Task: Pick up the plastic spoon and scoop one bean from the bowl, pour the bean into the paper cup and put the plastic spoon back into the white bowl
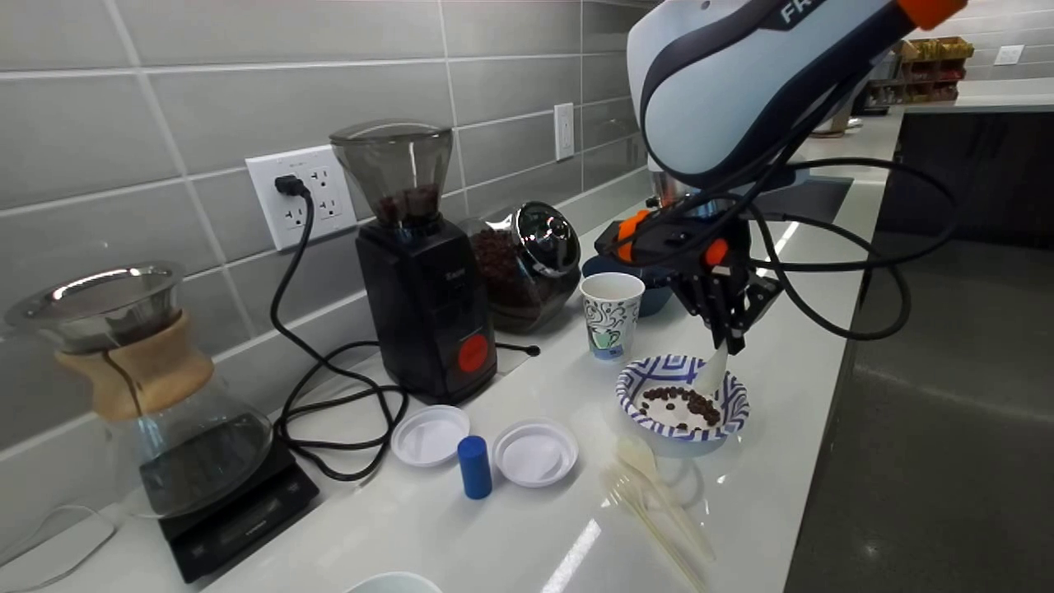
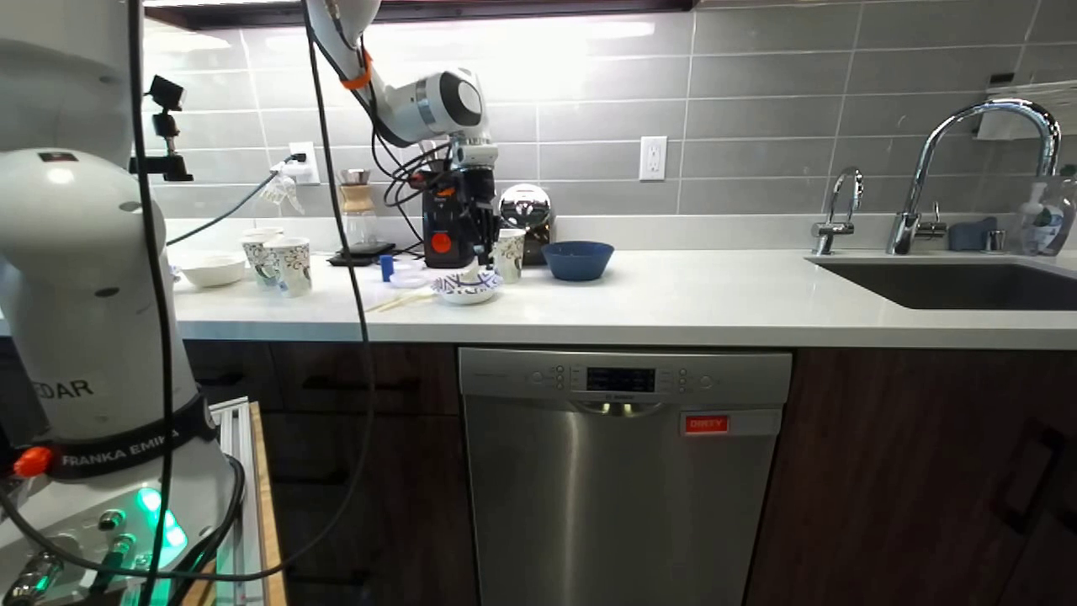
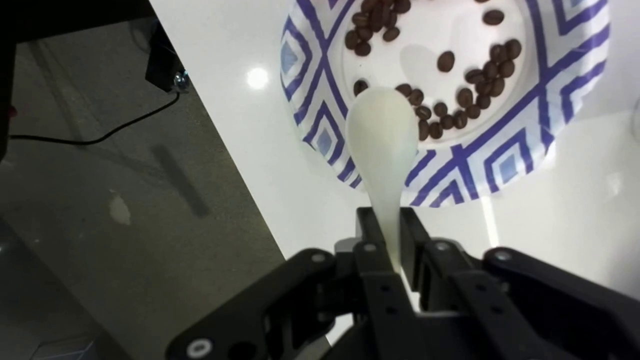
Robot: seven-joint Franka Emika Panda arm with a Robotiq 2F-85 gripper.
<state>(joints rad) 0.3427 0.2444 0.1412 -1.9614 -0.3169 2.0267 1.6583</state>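
My gripper (image 3: pixel 386 215) is shut on the whitish plastic spoon (image 3: pixel 382 130), holding it by the handle. The spoon's head, with no bean visible on it, is over the white bowl (image 3: pixel 505 150) with the blue pattern; contact is unclear. Loose brown beans (image 3: pixel 445 61) lie in this bowl. In an exterior view the gripper (image 1: pixel 728 339) is just above the patterned bowl (image 1: pixel 638 412), with the spoon (image 1: pixel 712 372) pointing down into it. The paper cup (image 1: pixel 610 317) stands upright behind the bowl. The dark blue bowl (image 2: pixel 577 262) is beyond the cup; its inside is hidden.
A spare spoon and fork (image 1: pixel 659 502) lie in front of the patterned bowl. White lids (image 1: pixel 535 453), a blue cylinder (image 1: pixel 474 467), a black grinder (image 1: pixel 424 305), a glass jar (image 1: pixel 527 263) and a coffee carafe (image 1: pixel 181 436) stand toward the wall. Cables hang from the arm.
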